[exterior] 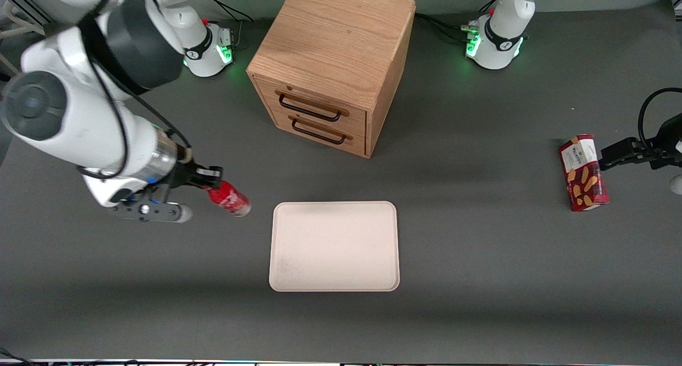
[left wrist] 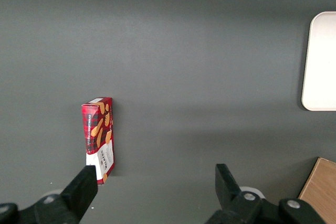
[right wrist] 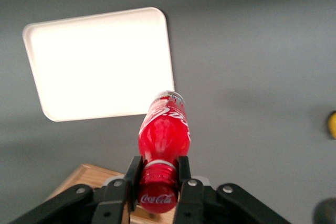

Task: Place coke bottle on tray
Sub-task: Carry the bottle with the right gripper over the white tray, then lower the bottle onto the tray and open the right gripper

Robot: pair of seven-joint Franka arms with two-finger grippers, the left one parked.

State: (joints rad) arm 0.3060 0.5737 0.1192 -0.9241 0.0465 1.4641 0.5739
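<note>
The coke bottle [exterior: 229, 198] [right wrist: 164, 132] is a slim red bottle with a white script logo. It hangs tilted above the table, cap end in my gripper [exterior: 212, 178] [right wrist: 157, 169], which is shut on its neck just below the red cap. The clear base points toward the tray. The tray [exterior: 334, 246] [right wrist: 100, 61] is a flat pale cream rectangle with rounded corners, lying beside the bottle toward the parked arm's end, with nothing on it. Bottle and gripper are off the tray, near its corner.
A wooden drawer cabinet [exterior: 333, 62] with two dark handles stands farther from the front camera than the tray. A red snack box [exterior: 583, 173] [left wrist: 98, 137] stands toward the parked arm's end. A yellow lump [right wrist: 332, 124] shows on the table in the right wrist view.
</note>
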